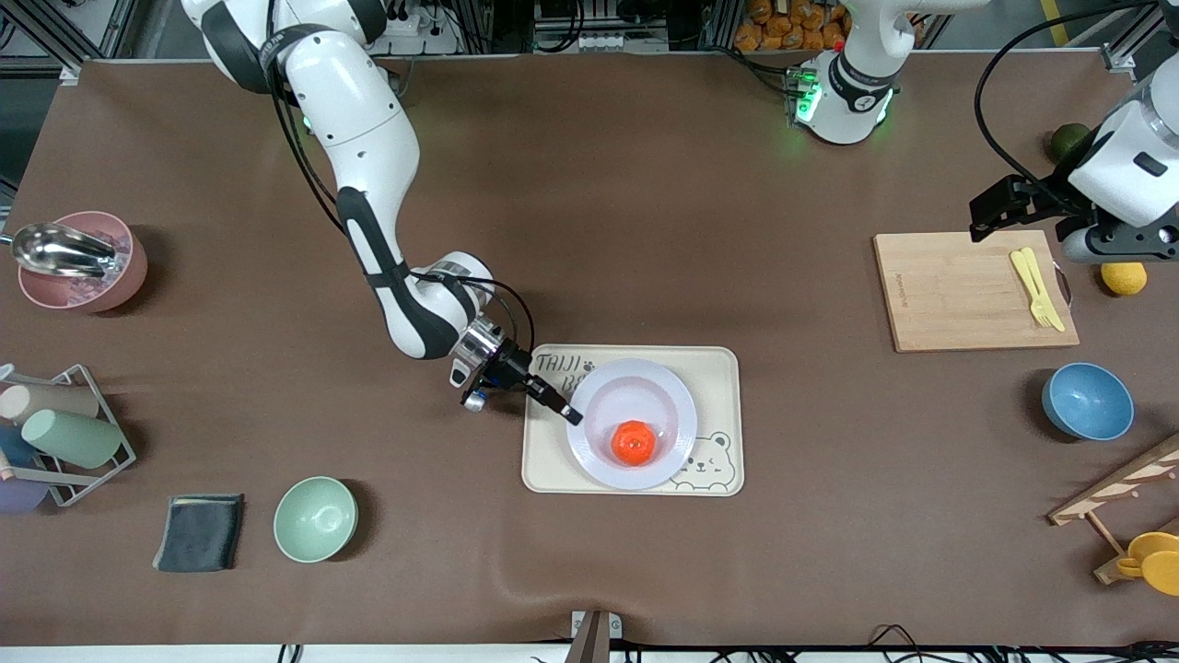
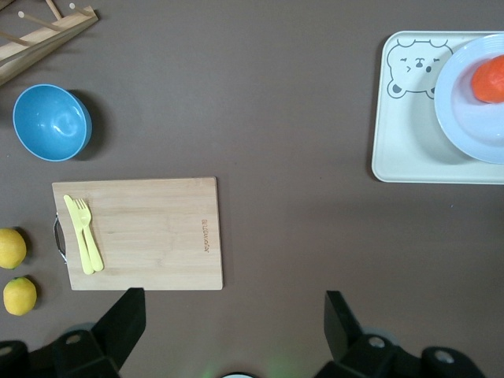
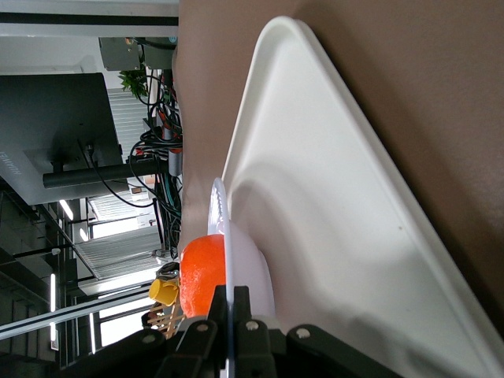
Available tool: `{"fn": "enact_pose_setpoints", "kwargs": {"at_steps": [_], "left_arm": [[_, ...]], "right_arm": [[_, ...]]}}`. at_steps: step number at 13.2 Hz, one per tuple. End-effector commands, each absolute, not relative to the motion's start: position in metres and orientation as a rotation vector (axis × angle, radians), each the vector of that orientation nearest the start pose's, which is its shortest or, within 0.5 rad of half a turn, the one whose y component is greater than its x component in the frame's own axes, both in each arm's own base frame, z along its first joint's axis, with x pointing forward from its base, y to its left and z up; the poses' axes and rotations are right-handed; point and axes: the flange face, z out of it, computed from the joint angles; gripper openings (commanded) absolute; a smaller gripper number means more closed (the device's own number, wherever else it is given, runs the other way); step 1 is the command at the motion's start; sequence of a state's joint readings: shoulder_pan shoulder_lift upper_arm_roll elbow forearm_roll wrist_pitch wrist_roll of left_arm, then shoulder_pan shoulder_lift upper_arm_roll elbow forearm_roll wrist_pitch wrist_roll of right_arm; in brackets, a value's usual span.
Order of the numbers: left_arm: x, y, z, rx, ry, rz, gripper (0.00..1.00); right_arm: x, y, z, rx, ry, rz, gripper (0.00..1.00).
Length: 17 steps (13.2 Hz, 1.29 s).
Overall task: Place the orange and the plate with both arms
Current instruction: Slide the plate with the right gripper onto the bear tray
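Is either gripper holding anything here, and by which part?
The right gripper pinches the plate by its rim, on the tray. The left gripper, over the cutting board, is open and holds nothing.

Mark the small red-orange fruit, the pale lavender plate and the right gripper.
small red-orange fruit (image 1: 634, 442), front view, its dimpled top
pale lavender round plate (image 1: 636, 385), front view, bare rim
right gripper (image 1: 571, 414), front view, fingertips at plate rim
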<state>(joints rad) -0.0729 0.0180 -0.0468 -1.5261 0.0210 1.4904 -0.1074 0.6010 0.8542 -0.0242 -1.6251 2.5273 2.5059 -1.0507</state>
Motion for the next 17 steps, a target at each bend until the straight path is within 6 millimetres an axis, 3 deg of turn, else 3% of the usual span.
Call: {"fn": "enact_pose_setpoints", "kwargs": {"at_steps": [1, 2, 3, 5, 11, 17], "left_arm": [[0.552, -0.061, 0.633, -3.144, 0.041, 0.049, 1.00], [0.552, -0.061, 0.634, -3.143, 0.044, 0.041, 1.00], [0.552, -0.062, 0.634, -3.143, 0.044, 0.041, 1.00], [0.552, -0.061, 0.634, -3.144, 0.039, 0.044, 1.00], [0.552, -0.061, 0.634, -3.146, 0.039, 0.042, 1.00], [0.552, -0.061, 0.634, -3.144, 0.039, 0.042, 1.00]], "right_arm": [[0.567, 0.370, 0.114, -1.816, 0.699, -0.354, 0.00], [0.565, 0.370, 0.113, -1.820, 0.698, -0.352, 0.00], [0.564, 0.368, 0.111, -1.819, 0.710, -0.345, 0.33], [0.564, 0.368, 0.111, -1.818, 0.714, -0.343, 0.50], [0.570, 0.355, 0.116, -1.875, 0.750, -0.315, 0.50], [0.592, 0.342, 0.159, -2.003, 0.817, -0.144, 0.50]]}}
